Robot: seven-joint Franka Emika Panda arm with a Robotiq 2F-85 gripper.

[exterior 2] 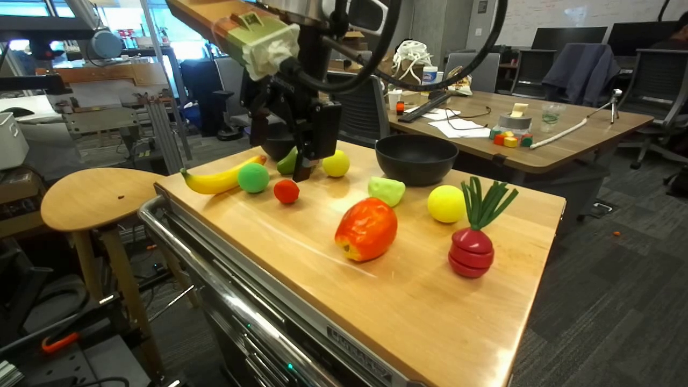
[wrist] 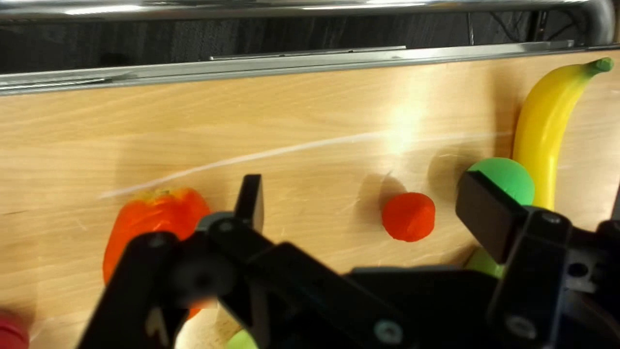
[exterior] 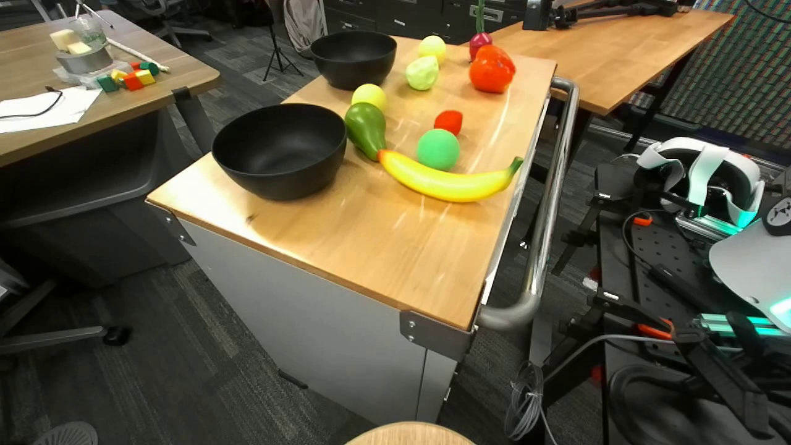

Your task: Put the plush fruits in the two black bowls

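And here's the gripper, hanging over the counter, jaws spread wide, released; from the wrist, the small red fruit shows in the gap between, down on the wood. Handsome pale timber, this top, glare streaking across it, a grey cabinet underneath, a polished steel rail running down one long side. Opposite that rail, a black bowl towards one end and a second black bowl farther along, both upright.

Colour everywhere else, all of it out on the wood! A banana near the rail, a green ball just beside it; a green pear-shaped fruit next to the first black bowl, a yellow ball close by. Towards the other end, a pale green piece, a second yellow ball, a shiny orange-red pepper, and a red radish standing upright, leaves in the air.

Round the room now: wooden stool past the banana's end, brown desk beyond the bowls carrying papers and coloured blocks, office chairs, monitors near a whiteboard, dark carpet underfoot. Across from the rail, a white headset perches on black gear.
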